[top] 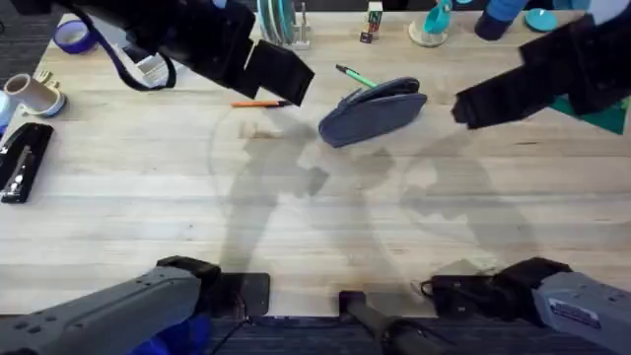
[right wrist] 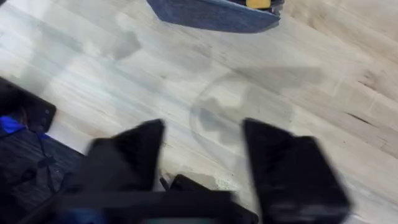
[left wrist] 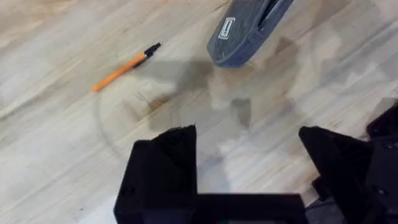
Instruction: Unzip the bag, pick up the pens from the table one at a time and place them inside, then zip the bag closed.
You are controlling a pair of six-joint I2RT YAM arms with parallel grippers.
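Note:
The grey-blue bag [top: 373, 110] lies on the table [top: 315, 207] at the back middle, its zipper edge facing away; I cannot tell whether the zipper is undone. A green pen [top: 355, 76] rests just behind it. The orange pen [top: 258, 103] lies to its left, also seen in the left wrist view as the orange pen [left wrist: 121, 70] near the bag [left wrist: 245, 28]. My left gripper [top: 286, 79] hovers above the orange pen, open [left wrist: 249, 162] and empty. My right gripper [top: 468, 106] hangs to the right of the bag [right wrist: 214, 14], open [right wrist: 202, 155] and empty.
A black stapler [top: 22, 163] and a tape roll [top: 35, 94] sit at the left edge, with a blue tape ring [top: 72, 36] behind them. A rack [top: 281, 25] and teal items [top: 434, 25] line the back edge. Bare wood stretches in front of the bag.

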